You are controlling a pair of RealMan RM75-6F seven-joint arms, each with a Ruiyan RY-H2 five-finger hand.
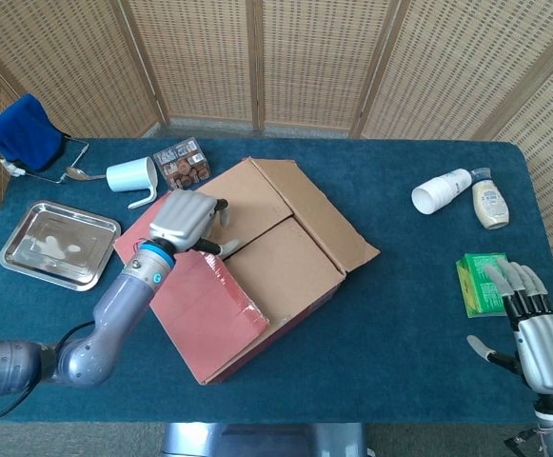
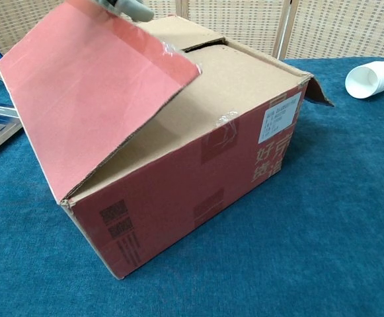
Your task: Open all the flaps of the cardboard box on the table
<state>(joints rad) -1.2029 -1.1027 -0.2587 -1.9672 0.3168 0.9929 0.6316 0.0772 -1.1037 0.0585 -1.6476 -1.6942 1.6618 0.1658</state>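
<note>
The cardboard box (image 1: 276, 262) stands slantwise in the middle of the table, and the chest view shows its red front wall (image 2: 198, 191). My left hand (image 1: 183, 221) grips the free edge of the red outer flap (image 1: 205, 300), which stands raised at an angle (image 2: 79, 92). Only a fingertip (image 2: 131, 6) of that hand shows in the chest view. The opposite outer flap (image 1: 319, 214) lies folded outward. Two brown inner flaps (image 1: 281, 262) lie flat over the opening. My right hand (image 1: 541, 343) hovers at the table's near right corner, fingers apart, holding nothing.
A metal tray (image 1: 57, 243), white mug (image 1: 131, 176), spoon (image 1: 81, 173), snack packet (image 1: 183, 162) and blue cloth (image 1: 24, 131) lie to the left. A tipped white cup (image 1: 441, 190), a bottle (image 1: 490, 202) and a green packet (image 1: 479, 283) lie to the right.
</note>
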